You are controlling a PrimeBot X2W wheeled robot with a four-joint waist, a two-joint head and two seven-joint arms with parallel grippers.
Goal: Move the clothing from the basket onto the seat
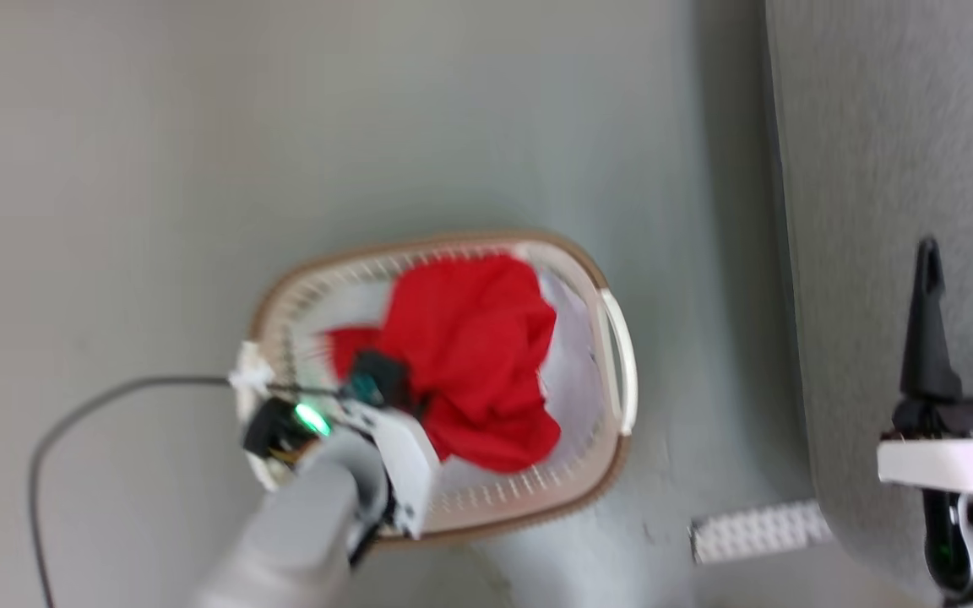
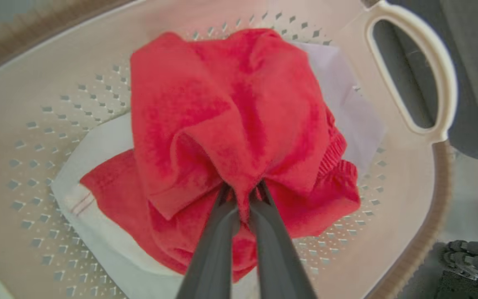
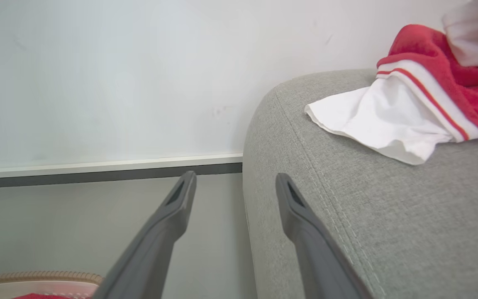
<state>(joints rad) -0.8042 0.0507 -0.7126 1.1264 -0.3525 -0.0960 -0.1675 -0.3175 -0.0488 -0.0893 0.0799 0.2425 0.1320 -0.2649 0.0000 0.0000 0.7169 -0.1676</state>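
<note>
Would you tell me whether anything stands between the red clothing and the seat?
Only the rim of the basket and its handle on the side facing the seat; the clothing, pinched in the left pincer, must clear them. The open right pincer hovers at the seat's edge.

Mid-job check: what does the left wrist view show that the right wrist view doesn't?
Left wrist view: the left gripper is shut on a fold of the red clothing, which sits bunched in the basket over pale fabric.
Right wrist view: the right gripper is open and holding nothing, beside the rounded edge of the seat. A red-and-white garment lies on that seat.
Shared: the basket's tan rim, with a sliver of red inside it.
</note>
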